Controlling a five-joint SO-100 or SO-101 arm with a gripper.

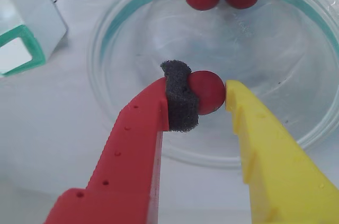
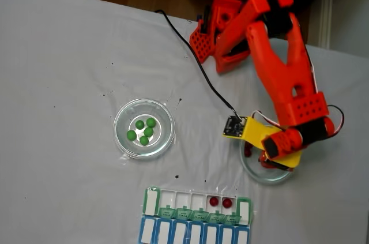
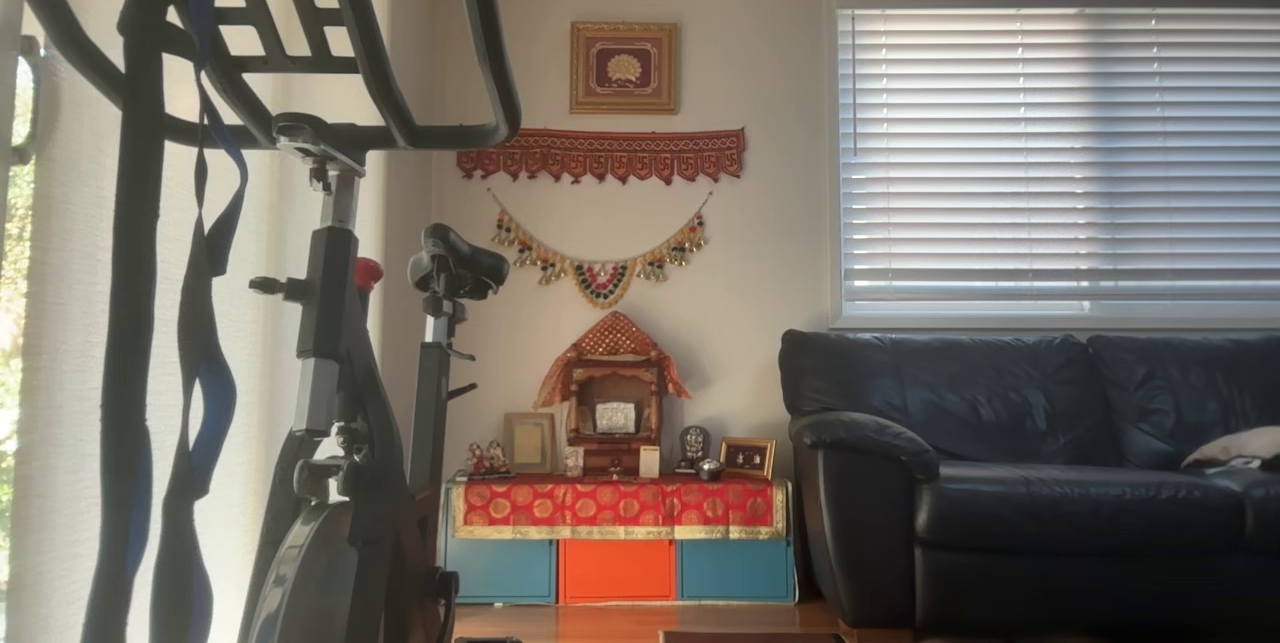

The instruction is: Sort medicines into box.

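Wrist view shows the pincer [image 1: 212, 97] squeezing a red ball [image 1: 207, 91] in the glass dish [image 1: 159, 150], so next lift it to the box [image 2: 196, 216].

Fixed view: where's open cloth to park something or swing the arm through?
Free: the wide cloth left of the green-ball dish, and the strip between that dish and the gripper. Crowded: the right side, where the arm hangs over the second dish, and the bottom edge along the pill organiser.
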